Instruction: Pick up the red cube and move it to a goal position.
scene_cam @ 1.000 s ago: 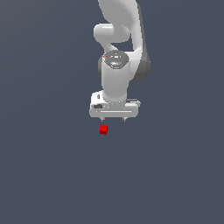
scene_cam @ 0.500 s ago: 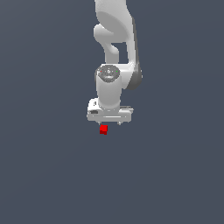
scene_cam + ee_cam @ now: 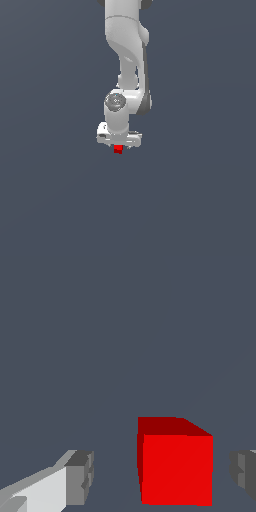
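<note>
In the wrist view, a matte grey fingertip pad [image 3: 80, 478] with a ribbed, blocky face is seen mounted on a smooth white finger body; a clear strip of flat, untextured slate-grey ground [image 3: 125, 331] is visible between this pad and the small bright red plain cube [image 3: 175, 466]. The cube is rendered with sharp edges, a uniformly coloured, glossless front face and a darker upper face. Beyond the cube, a second strip of ground is seen, followed by the opposite grey pad, which is cut off by the frame edge. The jaws are therefore spread wider than the cube, with the cube standing between them and touched by neither pad. In the exterior view, the smooth white gripper [image 3: 119, 145] is shown as a wide, flat-bottomed block hung from the glossy white, rounded arm [image 3: 126, 55], whose cylindrical links are joined by dark grey bands and a round grey cap. The red cube is seen directly beneath the gripper body, at about its middle, much narrower than the gripper and partly overlapped by it. Whether the cube rests on the ground cannot be told from this view.
</note>
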Available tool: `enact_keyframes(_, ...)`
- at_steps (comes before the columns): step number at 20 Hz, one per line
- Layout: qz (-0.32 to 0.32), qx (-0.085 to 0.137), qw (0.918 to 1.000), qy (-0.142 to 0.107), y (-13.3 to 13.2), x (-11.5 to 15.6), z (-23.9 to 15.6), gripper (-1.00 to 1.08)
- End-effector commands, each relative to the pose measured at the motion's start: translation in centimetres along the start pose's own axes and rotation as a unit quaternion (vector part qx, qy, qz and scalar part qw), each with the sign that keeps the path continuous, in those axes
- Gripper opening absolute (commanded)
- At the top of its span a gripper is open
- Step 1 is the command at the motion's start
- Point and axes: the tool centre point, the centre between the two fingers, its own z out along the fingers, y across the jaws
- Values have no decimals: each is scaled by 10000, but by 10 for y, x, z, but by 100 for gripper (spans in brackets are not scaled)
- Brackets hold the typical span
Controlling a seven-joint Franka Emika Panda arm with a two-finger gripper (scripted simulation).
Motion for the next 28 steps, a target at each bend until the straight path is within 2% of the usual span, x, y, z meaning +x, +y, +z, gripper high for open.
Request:
enact_keyframes(1,65,8,10000,7,4,-2,13,100)
enact_keyframes(8,128,22,9999,6,9,-3,26,100)
enact_keyframes(9,128,22,9999,6,9,-3,26,-100)
enact_keyframes(21,128,22,9999,6,7,-3,25,-100)
enact_keyframes(28,128,22,9999,6,-18,10,25,-100)
